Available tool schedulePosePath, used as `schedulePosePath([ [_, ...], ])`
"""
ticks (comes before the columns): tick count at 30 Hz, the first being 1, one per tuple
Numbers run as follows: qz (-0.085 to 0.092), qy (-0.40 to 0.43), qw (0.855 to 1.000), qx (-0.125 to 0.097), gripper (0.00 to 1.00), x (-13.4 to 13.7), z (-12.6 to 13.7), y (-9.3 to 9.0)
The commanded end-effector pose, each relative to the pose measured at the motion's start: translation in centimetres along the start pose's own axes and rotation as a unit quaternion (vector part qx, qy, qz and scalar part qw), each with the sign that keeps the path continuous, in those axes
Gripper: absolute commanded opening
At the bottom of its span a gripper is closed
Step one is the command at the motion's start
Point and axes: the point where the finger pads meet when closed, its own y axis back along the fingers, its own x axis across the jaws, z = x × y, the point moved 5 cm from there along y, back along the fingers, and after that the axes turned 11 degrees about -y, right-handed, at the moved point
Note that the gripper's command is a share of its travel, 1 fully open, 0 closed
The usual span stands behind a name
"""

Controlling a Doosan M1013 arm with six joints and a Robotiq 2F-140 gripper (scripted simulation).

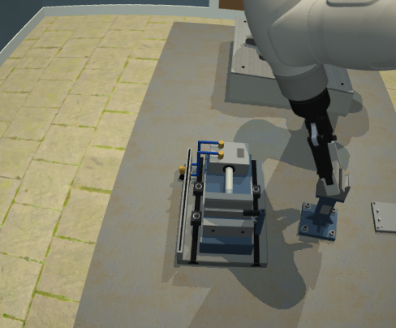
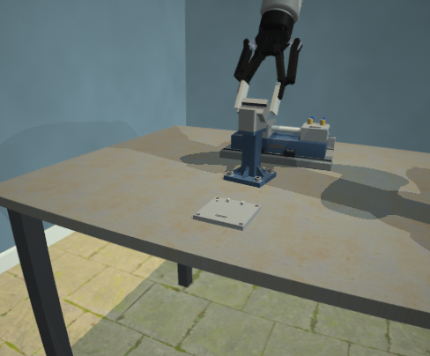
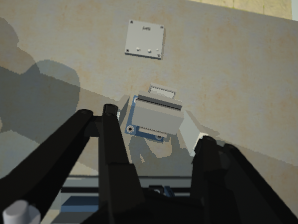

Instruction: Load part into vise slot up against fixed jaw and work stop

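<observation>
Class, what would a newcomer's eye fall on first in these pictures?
The black gripper hangs open over the table, its fingers astride the grey part resting on the blue V-block. Behind that stands the blue-grey vise, jaws open; nearer the front edge lies the infeed plate, nothing on it.

I can read no text, number or brand anywhere. The flat grey square infeed plate [image 2: 227,212] on my table carries a small dark engraved marking near its front edge, too small to make out. The grey air cylinder block [image 1: 228,157] on the blue vise bears a small dark label, likewise illegible.
</observation>
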Motion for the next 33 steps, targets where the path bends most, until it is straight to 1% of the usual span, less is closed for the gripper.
schedulePosePath([
  [1,0.005,0.001,1.0,-0.018,0.51,0.1,-0.5,0.1],
  [5,0.009,0.0,0.999,-0.035,0.51,0.1,-0.8,0.1],
  [7,0.009,0.0,0.999,-0.035,0.51,0.1,-0.8,0.1],
  [22,0.022,0.0,0.995,-0.102,0.51,-0.1,-1.8,0.0],
  [24,0.022,0.0,0.995,-0.102,0.51,-0.1,-1.8,0.0],
  [33,0.03,0.0,0.989,-0.143,0.51,-0.3,-2.4,-0.2],
])
